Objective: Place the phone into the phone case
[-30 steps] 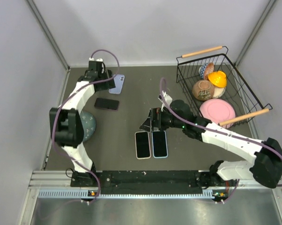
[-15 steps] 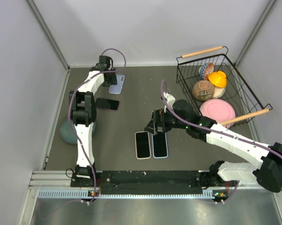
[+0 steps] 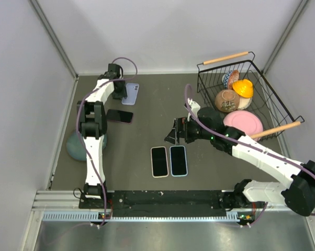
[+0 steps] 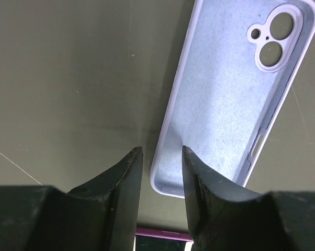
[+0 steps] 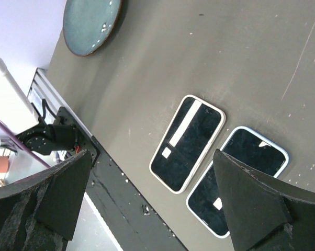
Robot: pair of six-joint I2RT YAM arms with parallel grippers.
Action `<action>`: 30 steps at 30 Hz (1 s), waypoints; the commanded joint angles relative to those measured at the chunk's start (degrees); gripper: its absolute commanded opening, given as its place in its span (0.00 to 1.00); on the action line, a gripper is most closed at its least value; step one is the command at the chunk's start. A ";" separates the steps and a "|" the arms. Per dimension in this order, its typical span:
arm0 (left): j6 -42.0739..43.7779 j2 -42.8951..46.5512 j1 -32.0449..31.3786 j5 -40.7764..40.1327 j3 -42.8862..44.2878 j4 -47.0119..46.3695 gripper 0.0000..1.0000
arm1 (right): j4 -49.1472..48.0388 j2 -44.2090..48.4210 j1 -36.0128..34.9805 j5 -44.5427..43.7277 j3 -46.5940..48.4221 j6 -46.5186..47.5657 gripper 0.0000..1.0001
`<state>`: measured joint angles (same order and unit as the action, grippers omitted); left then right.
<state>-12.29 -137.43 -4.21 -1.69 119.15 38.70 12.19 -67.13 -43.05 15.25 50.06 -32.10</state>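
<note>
While three phones lie on the counter (image 3: pixel 147 104), the view from above shows only the left gripper (image 3: pixel 122 93) at the pale purple phone case (image 3: pixel 131 94), far at the back. A dark phone (image 3: pixel 119 116) lies near the case. The right gripper (image 3: pixel 170 137) hangs by a cream-edged phone (image 3: pixel 159 161) and a blue-edged phone (image 3: pixel 178 160) near the front. So the left arm is nearer the case, and the right arm is nearer those two phones. I cannot tell which phone goes in. From the left wrist, the left gripper (image 4: pixel 160 150) has its fingers only a little apart, with the near left edge of the phone case between them. The phone case (image 4: pixel 236 94) lies open side up, just ahead and to the right, its long side pointing away. From the right wrist, the right gripper (image 5: pixel 152 152) is wide apart and empty, with both front phones side by side below it.
</note>
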 commanded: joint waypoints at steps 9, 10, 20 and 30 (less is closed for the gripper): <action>0.35 3.46 0.08 12.32 -2.33 2.26 0.00 | -0.23 5.17 0.42 2.16 1.18 -2.70 0.99; 0.25 4.70 -0.10 12.94 -3.22 1.91 0.00 | -0.06 5.87 0.42 1.46 0.48 -3.40 0.99; -9.14 22.80 -6.24 16.72 -22.89 -6.87 0.00 | 0.38 12.72 0.42 0.31 -4.36 -6.22 0.99; -22.06 36.16 -16.96 8.55 -47.67 -16.54 0.00 | 0.82 18.97 0.33 1.28 -8.05 -8.33 0.99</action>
<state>-27.73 -105.91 -18.39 11.42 78.43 28.64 13.43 -50.81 -42.94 16.38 43.18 -39.35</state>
